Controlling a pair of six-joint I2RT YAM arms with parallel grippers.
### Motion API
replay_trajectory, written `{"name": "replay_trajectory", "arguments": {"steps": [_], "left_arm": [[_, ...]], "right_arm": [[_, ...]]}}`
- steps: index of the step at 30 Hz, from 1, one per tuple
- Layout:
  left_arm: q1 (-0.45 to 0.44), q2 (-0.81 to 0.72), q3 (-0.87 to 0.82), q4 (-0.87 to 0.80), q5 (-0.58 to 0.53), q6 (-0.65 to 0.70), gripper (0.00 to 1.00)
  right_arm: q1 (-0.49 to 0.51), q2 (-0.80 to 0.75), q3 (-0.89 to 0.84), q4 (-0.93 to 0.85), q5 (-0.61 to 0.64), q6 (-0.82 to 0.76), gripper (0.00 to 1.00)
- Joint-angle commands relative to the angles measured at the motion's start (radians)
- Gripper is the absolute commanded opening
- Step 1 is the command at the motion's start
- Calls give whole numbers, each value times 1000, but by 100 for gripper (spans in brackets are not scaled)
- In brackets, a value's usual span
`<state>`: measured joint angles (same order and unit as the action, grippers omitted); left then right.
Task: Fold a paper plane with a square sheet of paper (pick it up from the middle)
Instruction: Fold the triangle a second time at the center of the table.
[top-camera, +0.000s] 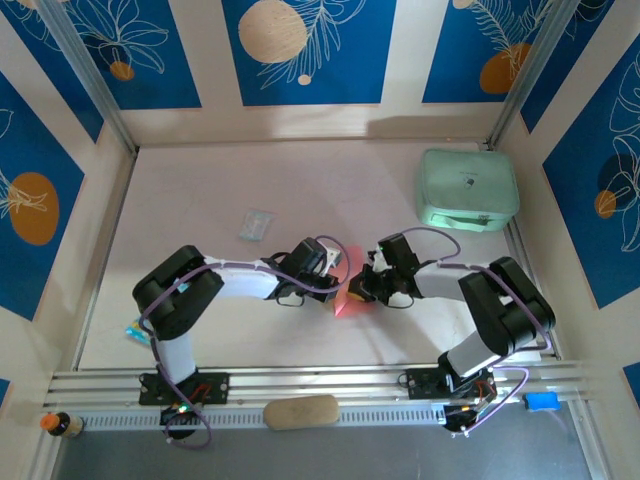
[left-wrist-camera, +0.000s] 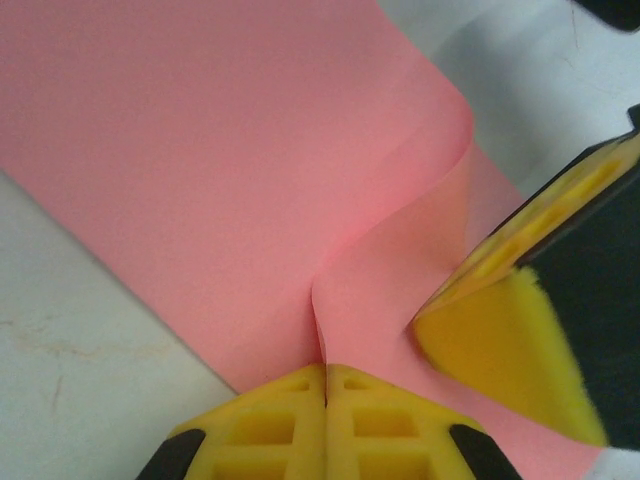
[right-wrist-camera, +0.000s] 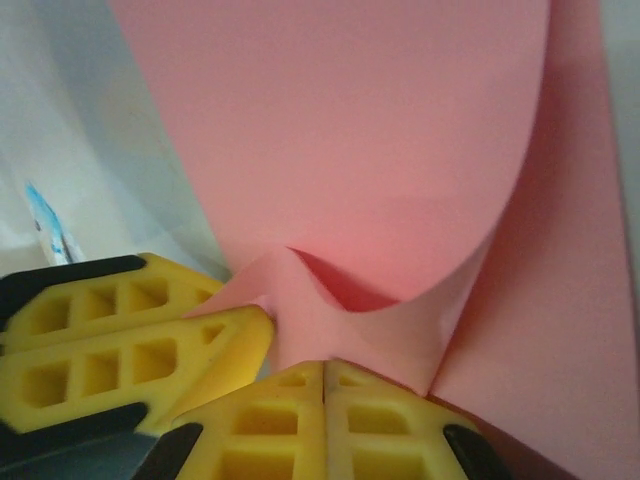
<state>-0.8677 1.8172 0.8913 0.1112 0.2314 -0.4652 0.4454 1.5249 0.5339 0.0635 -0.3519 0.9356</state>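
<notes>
Yellow lattice-moulded fingers (left-wrist-camera: 270, 430) of the left gripper (left-wrist-camera: 325, 372) sit nearest in its wrist view. They are pressed together on a raised ridge of the square sheet of paper (left-wrist-camera: 200, 150), which fans out ahead of them. The paper is thin, matte and salmon-pink. It lies mostly flat on the white table (left-wrist-camera: 80, 340), and one flap curls upward in a smooth wave.

Just to the side, the right gripper (right-wrist-camera: 325, 368) is likewise clamped shut on a crumpled peak of the same sheet, with a large flap arching over it. Each gripper's foam-padded finger shows in the other's wrist view, and the two are very close.

From above, both grippers meet at the table's middle over the pink sheet (top-camera: 352, 302). A mint-green rounded case (top-camera: 467, 188) and a small clear packet (top-camera: 256, 224) lie well apart from it.
</notes>
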Motion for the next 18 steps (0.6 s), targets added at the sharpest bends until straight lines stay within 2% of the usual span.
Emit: {"name": "replay_trajectory", "arguments": {"steps": [1, 6, 13, 18], "left_arm": [[7, 36, 6, -80, 13, 10, 0], [7, 38, 10, -85, 14, 8, 0], [6, 38, 9, -86, 15, 8, 0], [7, 39, 9, -90, 14, 7, 0]], "right_arm": [[-21, -33, 29, -30, -12, -10, 0], [-37, 21, 61, -68, 10, -35, 0], [-67, 64, 9, -63, 54, -26, 0], [-98, 45, -3, -29, -4, -27, 0]]}}
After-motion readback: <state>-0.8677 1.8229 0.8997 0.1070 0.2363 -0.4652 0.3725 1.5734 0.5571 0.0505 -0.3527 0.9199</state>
